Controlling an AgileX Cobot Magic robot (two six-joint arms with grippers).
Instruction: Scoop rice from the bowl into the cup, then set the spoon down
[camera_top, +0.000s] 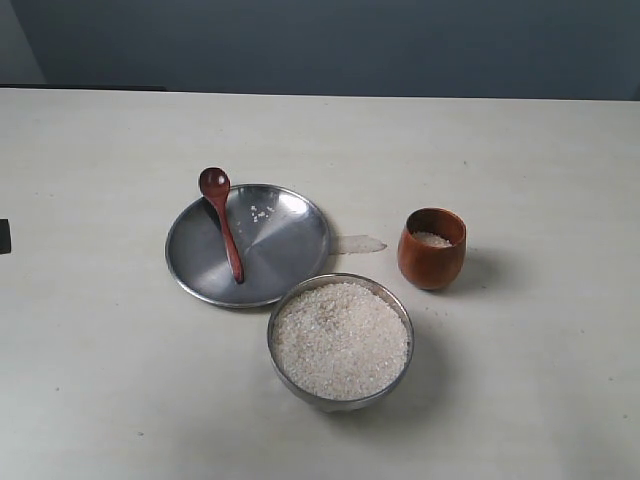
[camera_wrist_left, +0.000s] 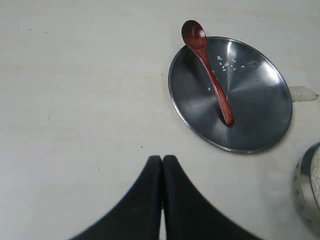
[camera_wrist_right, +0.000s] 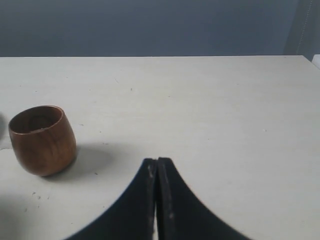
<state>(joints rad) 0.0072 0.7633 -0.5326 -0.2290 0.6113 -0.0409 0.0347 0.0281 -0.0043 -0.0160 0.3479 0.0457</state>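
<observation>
The steel bowl (camera_top: 283, 362) stands near the table's front, heaped with white rice (camera_top: 341, 340). To its right rear is the reddish-brown wooden cup (camera_top: 431, 260), with a little rice inside. The wooden spoon (camera_top: 226, 226) lies across the flat steel plate (camera_top: 290, 250), its head resting on the far rim. In the left wrist view the spoon (camera_wrist_left: 212, 82) is well away from my left gripper (camera_wrist_left: 162, 159), which is shut and empty. My right gripper (camera_wrist_right: 157, 161) is also shut and empty, off to one side of the cup (camera_wrist_right: 42, 140). Only a bit of my left gripper shows in the exterior view, at the left edge.
A few stray grains lie on the plate (camera_wrist_left: 260, 110). A small clear patch, like tape, (camera_top: 358, 243) sits on the table between plate and cup. The bowl's edge (camera_wrist_left: 306, 192) shows in the left wrist view. The pale table ends at a dark wall behind.
</observation>
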